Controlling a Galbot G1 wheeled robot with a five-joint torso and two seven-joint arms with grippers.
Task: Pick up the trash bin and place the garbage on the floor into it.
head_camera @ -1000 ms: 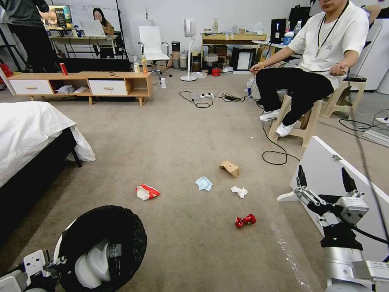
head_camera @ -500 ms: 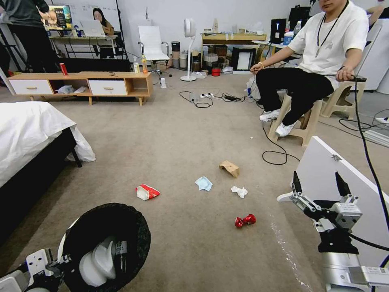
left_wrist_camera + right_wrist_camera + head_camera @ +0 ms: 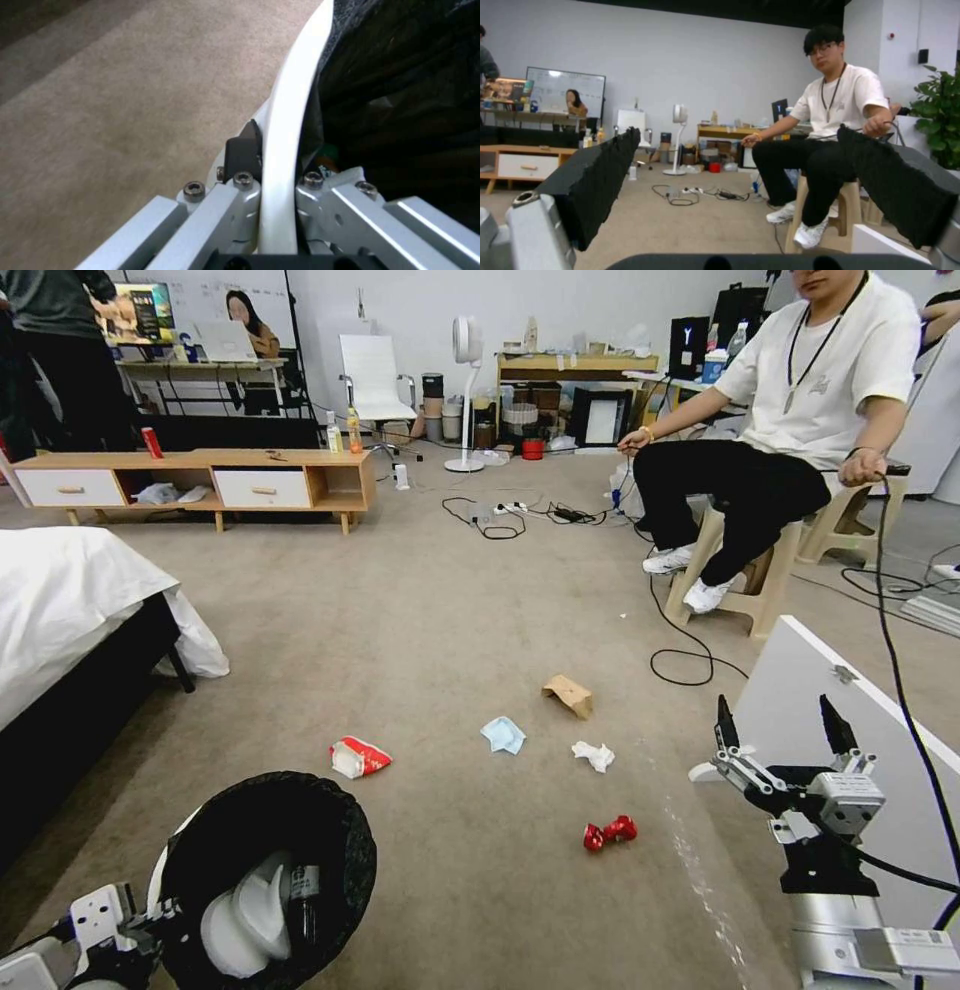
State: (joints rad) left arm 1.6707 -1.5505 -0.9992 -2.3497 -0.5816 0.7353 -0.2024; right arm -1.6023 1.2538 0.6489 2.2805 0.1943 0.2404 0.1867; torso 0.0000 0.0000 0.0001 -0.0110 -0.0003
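The trash bin [image 3: 200,855], white with a black bag liner, hangs at the lower left of the head view, and my left gripper [image 3: 277,165] is shut on its white rim [image 3: 295,112]. Inside it lie white moulded pieces and a dark bottle. On the floor [image 3: 440,600] lies the garbage: a red-white snack packet [image 3: 359,757], a light blue mask [image 3: 503,735], a white tissue [image 3: 594,756], a brown paper bag [image 3: 569,695] and a crushed red can [image 3: 609,833]. My right gripper [image 3: 778,732] stands open at the lower right, raised above the floor, right of the can.
A bed [image 3: 70,600] with white bedding is on the left. A white board [image 3: 850,720] lies beside my right arm. A person sits on a stool [image 3: 745,585] at the far right, with cables [image 3: 680,655] on the carpet. A low wooden cabinet [image 3: 200,480] stands at the back.
The whole view has shifted slightly, so the camera moved. My right gripper has held still. The bin stays held at the lower left.
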